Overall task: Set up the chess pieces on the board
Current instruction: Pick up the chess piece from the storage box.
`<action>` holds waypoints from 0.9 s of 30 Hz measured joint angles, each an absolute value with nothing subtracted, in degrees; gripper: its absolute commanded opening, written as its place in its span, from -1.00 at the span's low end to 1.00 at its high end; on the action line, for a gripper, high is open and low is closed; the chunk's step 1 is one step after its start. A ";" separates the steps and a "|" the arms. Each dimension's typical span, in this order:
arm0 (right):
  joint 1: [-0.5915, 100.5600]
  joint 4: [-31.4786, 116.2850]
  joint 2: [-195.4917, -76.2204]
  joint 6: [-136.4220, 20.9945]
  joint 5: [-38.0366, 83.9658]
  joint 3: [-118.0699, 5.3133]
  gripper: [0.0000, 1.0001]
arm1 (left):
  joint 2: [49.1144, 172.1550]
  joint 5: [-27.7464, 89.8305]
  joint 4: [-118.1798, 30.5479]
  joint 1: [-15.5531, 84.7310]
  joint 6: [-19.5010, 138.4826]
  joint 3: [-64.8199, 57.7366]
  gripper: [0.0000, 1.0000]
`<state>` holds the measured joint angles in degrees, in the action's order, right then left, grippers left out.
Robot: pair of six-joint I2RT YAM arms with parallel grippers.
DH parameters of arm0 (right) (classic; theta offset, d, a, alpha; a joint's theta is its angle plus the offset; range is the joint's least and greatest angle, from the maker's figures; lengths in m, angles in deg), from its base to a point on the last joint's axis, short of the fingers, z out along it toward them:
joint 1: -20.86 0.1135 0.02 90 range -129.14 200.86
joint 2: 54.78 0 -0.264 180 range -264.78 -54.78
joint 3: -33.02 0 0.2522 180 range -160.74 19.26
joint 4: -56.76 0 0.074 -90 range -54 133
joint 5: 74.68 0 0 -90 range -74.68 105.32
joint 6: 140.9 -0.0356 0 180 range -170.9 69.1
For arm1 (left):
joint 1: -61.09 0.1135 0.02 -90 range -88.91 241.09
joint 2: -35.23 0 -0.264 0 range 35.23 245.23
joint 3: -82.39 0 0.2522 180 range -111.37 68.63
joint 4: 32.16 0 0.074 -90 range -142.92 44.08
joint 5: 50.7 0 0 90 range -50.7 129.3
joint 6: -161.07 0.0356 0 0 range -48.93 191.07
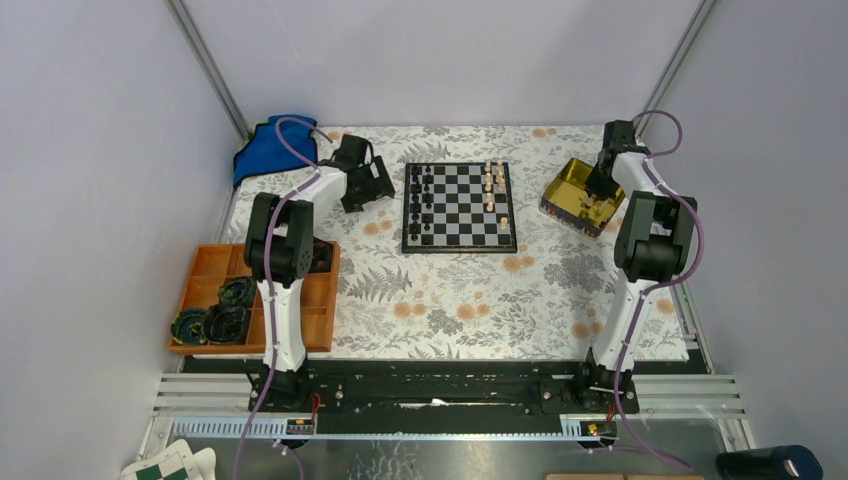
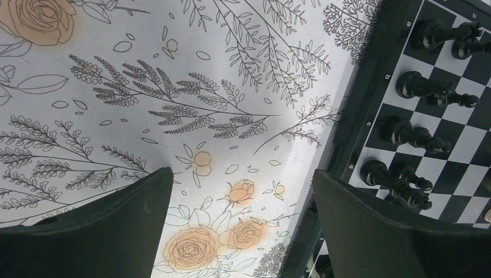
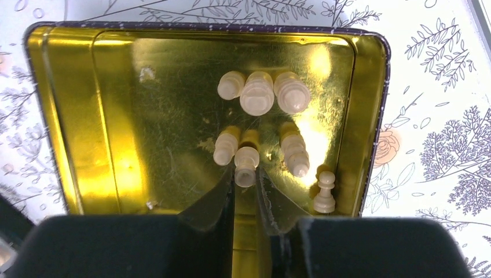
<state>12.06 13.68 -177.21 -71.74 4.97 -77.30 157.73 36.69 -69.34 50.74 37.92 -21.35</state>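
Observation:
The black-and-white board [image 1: 459, 247] lies at the table's far middle. Black pieces [image 1: 422, 205] stand along its left side and a few pale pieces [image 1: 493, 182] on its right side. My left gripper [image 1: 380, 185] hovers open and empty over the floral cloth just left of the board; in the left wrist view it [image 2: 242, 174] has the board's border [image 2: 370, 87] and black pieces [image 2: 417, 87] to its right. My right gripper [image 3: 246, 182] is down in the gold tin [image 3: 87, 116], shut on a pale piece [image 3: 245, 165]. Several other pale pieces [image 3: 257, 92] lie in the tin.
The gold tin [image 1: 563, 190] sits right of the board. One pale pawn [image 3: 325, 191] lies on its side by the tin's right wall. An orange wooden tray [image 1: 215, 262] with dark round items is at the left. A blue cloth [image 1: 275, 145] lies at the back left.

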 measured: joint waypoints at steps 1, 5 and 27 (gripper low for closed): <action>12.08 13.70 -176.84 -71.74 5.15 -77.19 -0.87 | 157.73 36.69 -69.34 50.74 37.90 -21.35 0.98; 12.50 13.52 -173.60 -71.54 5.83 -76.10 -0.89 | 157.73 36.67 -69.36 50.74 37.88 -21.37 0.97; 34.83 9.66 -154.54 -69.14 5.74 -66.30 -0.91 | 157.97 35.82 -70.02 49.82 37.07 -22.00 0.97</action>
<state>34.83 9.66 -154.54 -69.14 5.74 -66.30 157.97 35.82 -70.02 49.82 37.07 -22.00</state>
